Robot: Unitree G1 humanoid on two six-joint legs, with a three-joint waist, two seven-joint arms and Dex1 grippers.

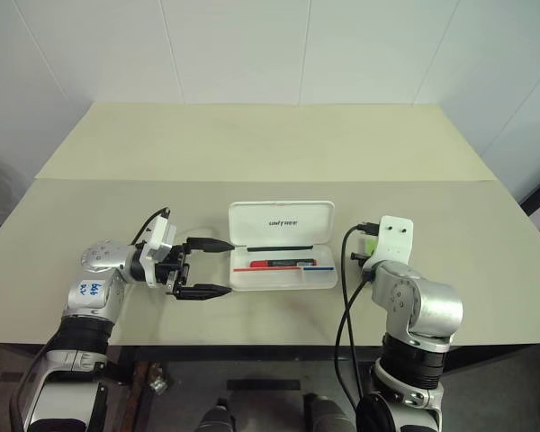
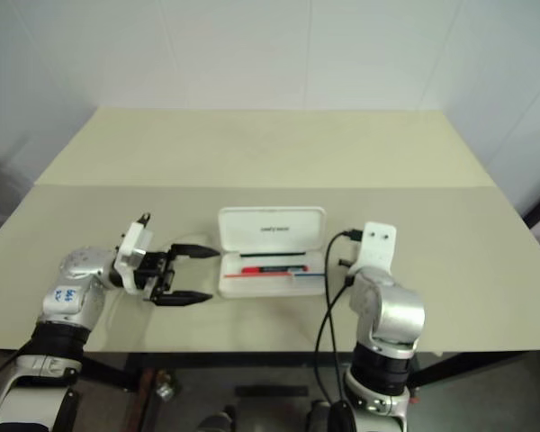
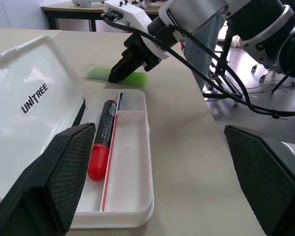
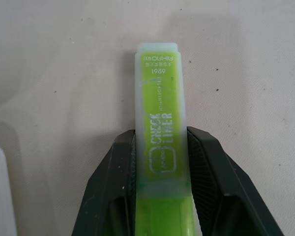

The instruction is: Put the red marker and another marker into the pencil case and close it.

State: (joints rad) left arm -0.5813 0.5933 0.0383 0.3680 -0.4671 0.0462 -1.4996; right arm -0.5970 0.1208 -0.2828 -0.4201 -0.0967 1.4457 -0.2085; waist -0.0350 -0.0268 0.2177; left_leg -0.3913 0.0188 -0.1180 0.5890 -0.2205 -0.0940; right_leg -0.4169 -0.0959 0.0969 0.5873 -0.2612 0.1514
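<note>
My right pincer (image 4: 160, 147) clamps the green highlighter (image 4: 161, 132) on the worktop (image 1: 252, 144) beside the open pencil case (image 1: 283, 246); the red marker (image 3: 102, 140) lies inside; my left pincer (image 1: 207, 267) gapes empty.

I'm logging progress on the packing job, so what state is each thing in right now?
pencil case: open, lid up, lying on the table.
red marker: lying inside the case.
green highlighter: on the table beside the case, clamped between the right gripper's jaws.
left gripper: jaws wide open, empty, beside the case.
right gripper: jaws shut on the highlighter.
</note>
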